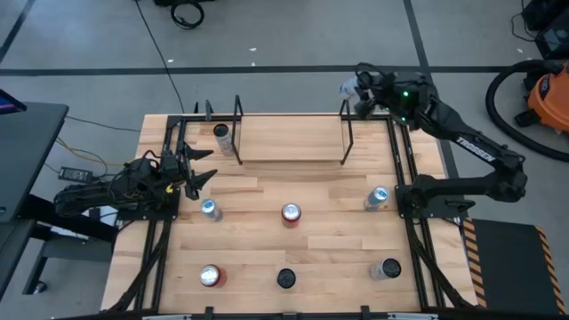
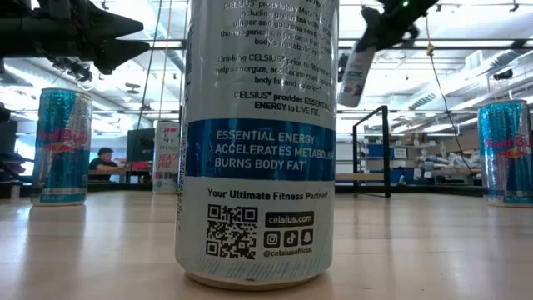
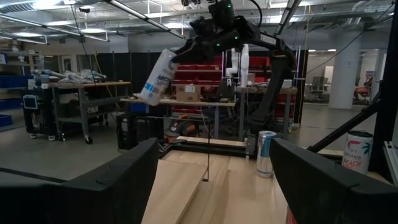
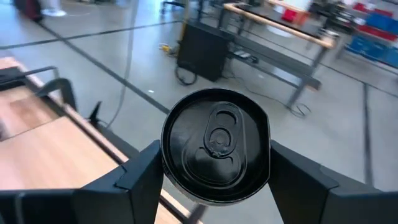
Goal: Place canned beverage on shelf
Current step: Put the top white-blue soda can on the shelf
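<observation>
White can (image 1: 348, 86): gripped by right gripper (image 1: 354, 89), held tilted above shelf (image 1: 289, 142) far right corner.
Left gripper (image 1: 203, 166): open, empty, near table (image 1: 267, 258) left edge.

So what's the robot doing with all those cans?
The right gripper holds a white can tilted in the air near the shelf's right end. One can stands on the table left of the shelf. The left gripper waits open at the table's left side, holding nothing. More cans stand around the table.
</observation>
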Tool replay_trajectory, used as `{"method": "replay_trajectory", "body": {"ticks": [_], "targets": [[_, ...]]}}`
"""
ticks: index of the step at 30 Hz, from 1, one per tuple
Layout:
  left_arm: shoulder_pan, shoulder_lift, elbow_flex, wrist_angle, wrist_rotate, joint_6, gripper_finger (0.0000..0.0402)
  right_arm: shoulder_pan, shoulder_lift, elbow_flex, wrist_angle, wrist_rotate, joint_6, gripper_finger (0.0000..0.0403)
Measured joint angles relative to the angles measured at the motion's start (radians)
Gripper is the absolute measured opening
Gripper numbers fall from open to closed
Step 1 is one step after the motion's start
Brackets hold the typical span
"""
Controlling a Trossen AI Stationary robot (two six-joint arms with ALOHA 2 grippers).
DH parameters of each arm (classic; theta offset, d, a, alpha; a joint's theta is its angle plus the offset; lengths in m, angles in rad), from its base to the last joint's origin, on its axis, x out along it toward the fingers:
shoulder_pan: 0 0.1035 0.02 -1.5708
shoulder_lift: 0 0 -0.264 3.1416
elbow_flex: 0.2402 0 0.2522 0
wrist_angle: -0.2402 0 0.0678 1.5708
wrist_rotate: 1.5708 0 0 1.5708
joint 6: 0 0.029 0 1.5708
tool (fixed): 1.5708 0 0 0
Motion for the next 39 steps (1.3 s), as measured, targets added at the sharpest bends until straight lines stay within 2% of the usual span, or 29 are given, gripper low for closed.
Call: {"method": "replay_trajectory", "body": {"ticks": [11, 15, 19, 22, 29, 39], "targets": [[0.000, 0.000, 0.000, 0.000, 0.000, 0.000, 0.0315, -0.068, 0.146, 0.000, 0.019, -0.260, -0.111, 0.0252], [0.000, 0.000, 0.000, 0.000, 0.000, 0.000, 0.0315, -0.104, 0.206, 0.000, 0.018, -0.314, -0.120, 0.0252], [0.000, 0.000, 0.000, -0.001, 0.000, -0.001, 0.0315, -0.137, 0.262, 0.000, 0.012, -0.325, -0.127, 0.0252], [0.000, 0.000, 0.000, -0.002, 0.000, -0.001, 0.0315, -0.157, 0.301, 0.000, 0.006, -0.384, -0.127, 0.0252], [0.000, 0.000, 0.000, -0.021, 0.000, 0.000, 0.0315, -0.162, 0.374, 0.000, -0.040, -0.418, -0.130, 0.0252], [0.000, 0.000, 0.000, -0.021, 0.000, 0.000, 0.0315, -0.162, 0.398, 0.004, -0.052, -0.418, -0.146, 0.0255]]}}
